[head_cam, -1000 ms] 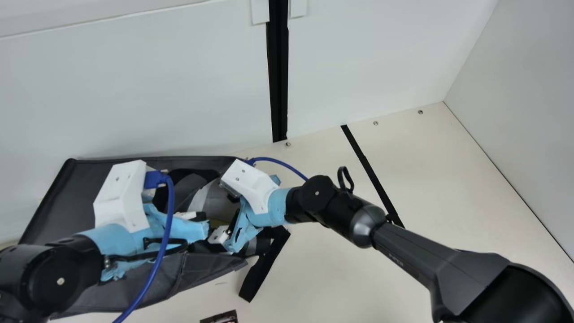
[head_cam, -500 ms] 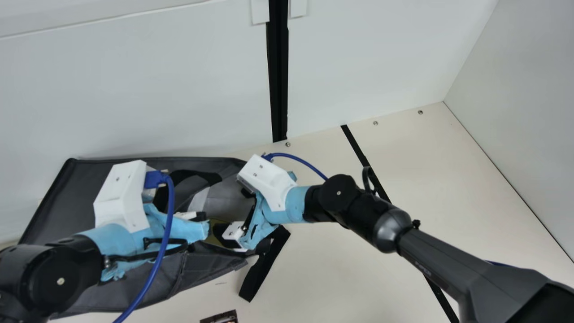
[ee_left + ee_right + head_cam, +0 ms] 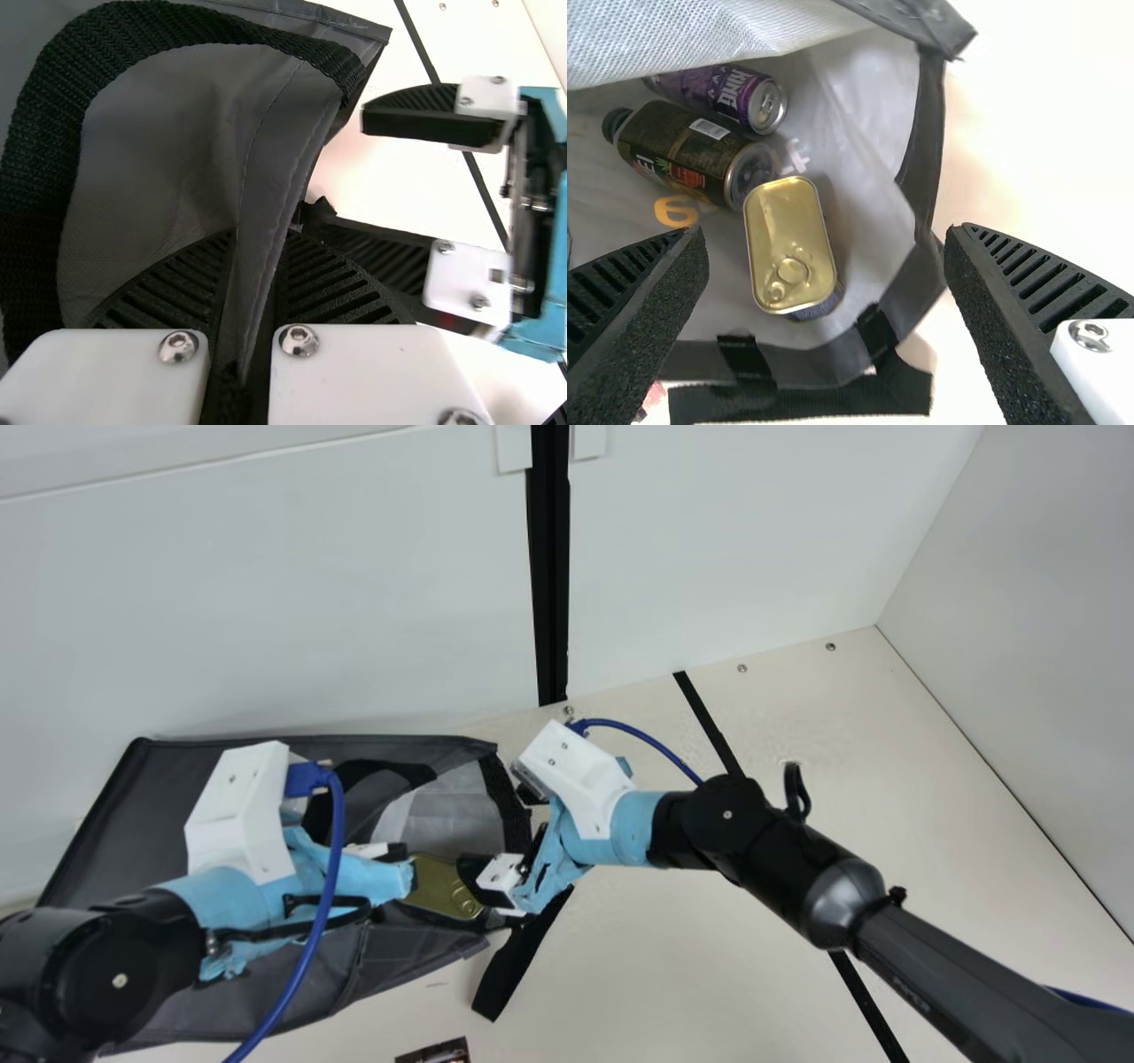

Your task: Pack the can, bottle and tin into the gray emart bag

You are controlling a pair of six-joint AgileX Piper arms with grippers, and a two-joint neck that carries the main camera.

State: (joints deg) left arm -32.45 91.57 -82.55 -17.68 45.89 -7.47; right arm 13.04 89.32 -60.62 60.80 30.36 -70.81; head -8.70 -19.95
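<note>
Cream table (image 3: 691,965), pale wall (image 3: 266,593) behind. Gray emart bag (image 3: 111,841) lies on its side, against the wall or near it. Left gripper (image 3: 394,854) shut on a fold of the bag's edge. Right gripper (image 3: 501,855) at the bag's mouth, fingers spread wide. Inside the bag: gold-lidded tin (image 3: 788,243) (ring pull facing the mouth), dark bottle (image 3: 678,150) lying just beside it, purple can (image 3: 726,91) lying alongside the bottle.

Robot booth with white walls (image 3: 283,602)
</note>
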